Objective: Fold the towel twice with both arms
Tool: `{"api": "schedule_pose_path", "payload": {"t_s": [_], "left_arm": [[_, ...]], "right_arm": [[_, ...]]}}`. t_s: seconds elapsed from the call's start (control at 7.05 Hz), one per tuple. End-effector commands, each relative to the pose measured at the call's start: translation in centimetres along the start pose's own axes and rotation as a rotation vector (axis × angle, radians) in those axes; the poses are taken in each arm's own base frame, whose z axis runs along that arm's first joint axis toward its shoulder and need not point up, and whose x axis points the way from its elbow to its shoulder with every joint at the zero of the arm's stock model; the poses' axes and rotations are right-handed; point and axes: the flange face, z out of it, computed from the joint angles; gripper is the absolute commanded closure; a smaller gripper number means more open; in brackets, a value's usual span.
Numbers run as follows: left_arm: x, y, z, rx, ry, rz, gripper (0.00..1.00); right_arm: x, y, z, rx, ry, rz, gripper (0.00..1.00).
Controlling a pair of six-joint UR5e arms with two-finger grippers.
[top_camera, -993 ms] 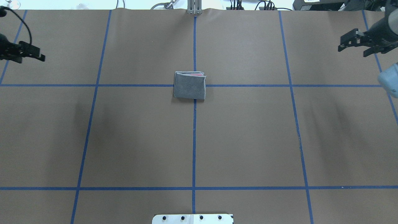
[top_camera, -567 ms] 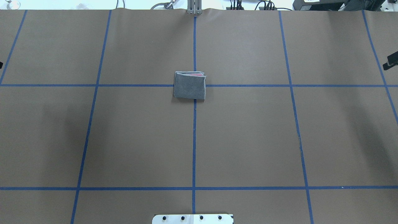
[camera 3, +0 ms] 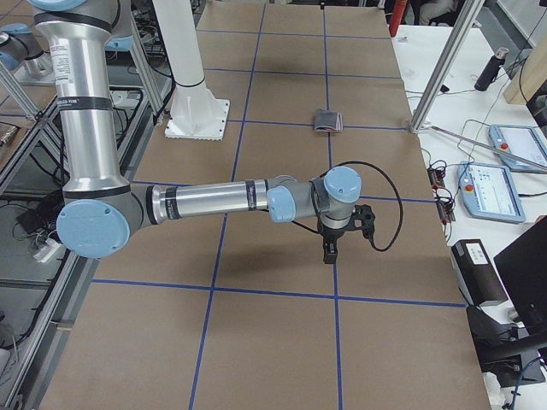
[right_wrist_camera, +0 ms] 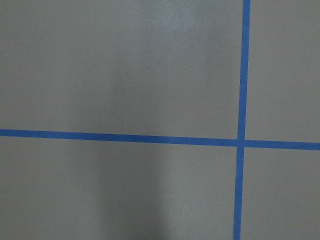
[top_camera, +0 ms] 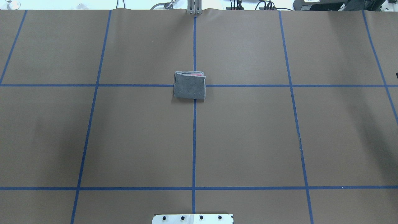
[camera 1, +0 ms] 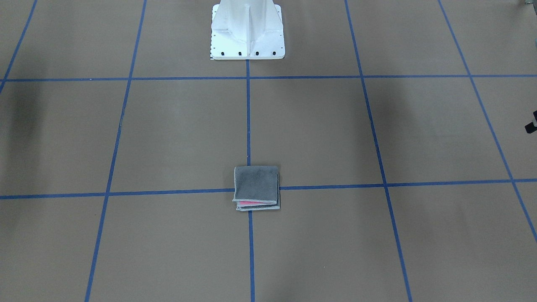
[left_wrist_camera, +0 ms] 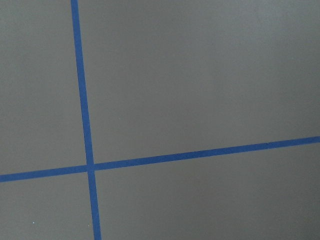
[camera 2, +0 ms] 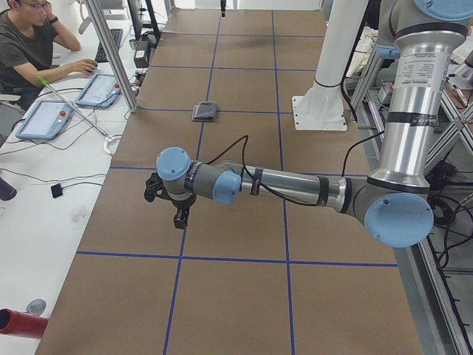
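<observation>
Table (top_camera: pixel 248 140): what I get is brown paper, ruled into big squares by blue tape (top_camera: pixel 194 140).
Left arm (camera 2: pixel 295 188): stretched out low over the table's left end, well apart from the towel.
Right arm (camera 3: pixel 214 201): the same pose at the opposite end, also well apart from the towel.
Pedestal (camera 1: pixel 247 33): white, bolted down at the robot's edge, on the centre tape line.
Towel (top_camera: pixel 189 87): folded into a small rectangle, grey face up, with a pink sliver between the layers at its far edge. It lies flat on a tape crossing on the centre line, untouched.
Left gripper (camera 2: pixel 179 219): points down over bare paper. It is spread wide open; my wrist feed gives only paper and a tape crossing.
Right gripper (camera 3: pixel 329 254): points down over bare paper near a tape line. It is wide open too; the wrist feed is just paper and tape.
</observation>
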Motion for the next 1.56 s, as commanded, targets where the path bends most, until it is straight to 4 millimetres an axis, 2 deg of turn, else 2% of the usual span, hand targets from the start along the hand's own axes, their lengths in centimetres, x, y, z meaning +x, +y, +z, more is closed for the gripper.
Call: {"api": "schedule_pose_path", "payload": {"t_s": [0.0,0.28,0.43,0.57,0.85,1.13,1.28,1.42], "left_arm": [[-1.2,4.4,0.1,-0.015,-0.001,-0.013,0.0],[-1.0,5.1,-0.1,-0.013,-0.004,-0.011,0.0],[-1.0,4.6,-0.1,-0.012,-0.014,-0.009,0.0],[-1.2,4.1,-0.2,-0.015,-0.057,-0.022,0.0],[0.7,0.6,-1.6,-0.067,-0.086,-0.092,0.0],[-0.3,1.8,-0.8,-0.085,-0.082,-0.105,0.0],[-0.6,1.6,-0.5,-0.091,-0.086,-0.114,0.0],[0.0,1.4,-1.1,-0.08,-0.081,-0.107,0.0]], "right_arm": [[0.9,1.4,0.7,-0.019,-0.005,0.012,0.0],[2.1,4.0,1.3,-0.033,-0.011,0.023,0.0],[2.2,4.2,1.4,-0.035,-0.009,0.021,0.0],[2.1,4.0,1.2,-0.031,-0.009,-0.056,0.0],[2.3,4.1,0.9,-0.026,-0.003,-0.076,0.0],[3.6,4.8,0.1,-0.01,0.005,-0.062,0.0],[4.3,4.7,-0.6,0.002,0.027,-0.049,0.0],[4.5,4.6,-0.5,0.004,0.064,-0.051,0.0]]}}
